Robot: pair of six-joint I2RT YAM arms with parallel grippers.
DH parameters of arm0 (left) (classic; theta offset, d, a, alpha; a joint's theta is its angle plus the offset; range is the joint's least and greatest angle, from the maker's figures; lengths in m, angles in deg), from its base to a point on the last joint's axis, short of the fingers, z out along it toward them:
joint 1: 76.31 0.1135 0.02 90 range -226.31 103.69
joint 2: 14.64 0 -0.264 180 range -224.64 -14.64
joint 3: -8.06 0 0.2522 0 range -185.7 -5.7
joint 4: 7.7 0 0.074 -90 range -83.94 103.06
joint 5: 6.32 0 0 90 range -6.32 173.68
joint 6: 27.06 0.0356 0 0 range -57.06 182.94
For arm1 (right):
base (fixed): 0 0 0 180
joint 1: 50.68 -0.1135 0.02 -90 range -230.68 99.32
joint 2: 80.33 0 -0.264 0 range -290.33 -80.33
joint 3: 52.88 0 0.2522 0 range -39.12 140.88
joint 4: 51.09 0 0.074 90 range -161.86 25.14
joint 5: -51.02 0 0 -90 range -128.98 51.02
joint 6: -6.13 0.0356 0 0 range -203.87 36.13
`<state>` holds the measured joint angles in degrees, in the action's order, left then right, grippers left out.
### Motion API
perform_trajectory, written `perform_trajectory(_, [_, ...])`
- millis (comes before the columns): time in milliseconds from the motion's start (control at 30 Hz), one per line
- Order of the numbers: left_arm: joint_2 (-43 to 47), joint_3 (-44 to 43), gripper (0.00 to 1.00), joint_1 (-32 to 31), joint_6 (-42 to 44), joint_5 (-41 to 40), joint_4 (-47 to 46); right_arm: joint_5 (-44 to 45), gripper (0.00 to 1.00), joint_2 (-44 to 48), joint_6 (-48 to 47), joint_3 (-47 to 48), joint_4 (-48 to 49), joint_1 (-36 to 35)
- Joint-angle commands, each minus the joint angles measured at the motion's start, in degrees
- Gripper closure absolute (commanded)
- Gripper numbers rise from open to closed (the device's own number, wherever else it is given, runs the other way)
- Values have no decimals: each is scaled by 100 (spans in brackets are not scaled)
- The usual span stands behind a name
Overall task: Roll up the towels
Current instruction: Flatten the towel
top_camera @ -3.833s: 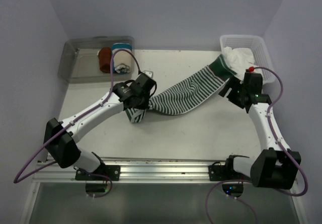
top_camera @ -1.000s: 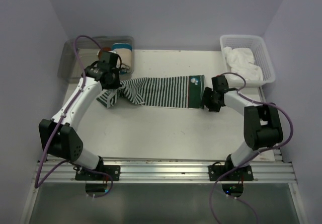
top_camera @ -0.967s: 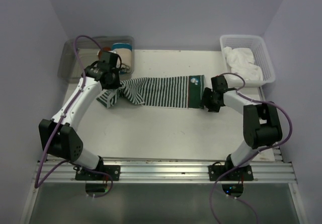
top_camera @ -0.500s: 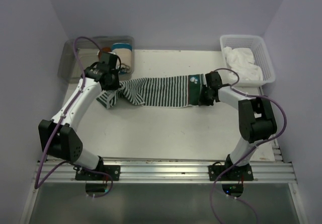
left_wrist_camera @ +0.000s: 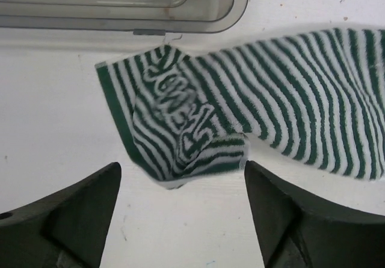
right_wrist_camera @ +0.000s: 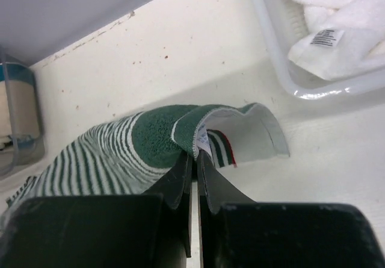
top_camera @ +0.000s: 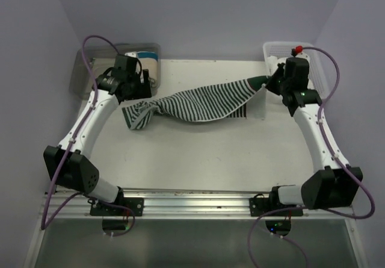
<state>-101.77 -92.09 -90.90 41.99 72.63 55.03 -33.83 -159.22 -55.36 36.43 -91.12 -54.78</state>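
The dark green-and-white striped cloth towel (top_camera: 192,102) hangs twisted, one corner lifted just beside the white plastic basket (top_camera: 320,75) and the other end crumpled on the table well away from it. A further pull could drag that bunched end along instead of flattening it, or the thin pinch could slip off the hem. The right gripper (right_wrist_camera: 194,159) has its jaws pressed together on the green hem. The left gripper (left_wrist_camera: 180,180) stands spread wide above the crumpled end, holding nothing. The plain white towel (right_wrist_camera: 340,21) lies inside the basket.

Robot lab test cell: aluminium rail (top_camera: 192,200), white table (top_camera: 198,156), bare lilac walls (top_camera: 198,15).
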Motion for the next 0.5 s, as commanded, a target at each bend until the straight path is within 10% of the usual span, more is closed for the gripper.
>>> perform_trajectory(0, [618, 384, 10, 53, 4, 121, 139, 364, 100, 400, -162, -794, -547, -12])
perform_trajectory(167, [961, 1317, 12, 53, -339, 5, 219, 355, 100, 831, -127, -2234, -555, -3])
perform_trajectory(467, [917, 2741, 45, -184, -1507, 763, -731, 241, 100, 1034, -170, -2502, -625, -12])
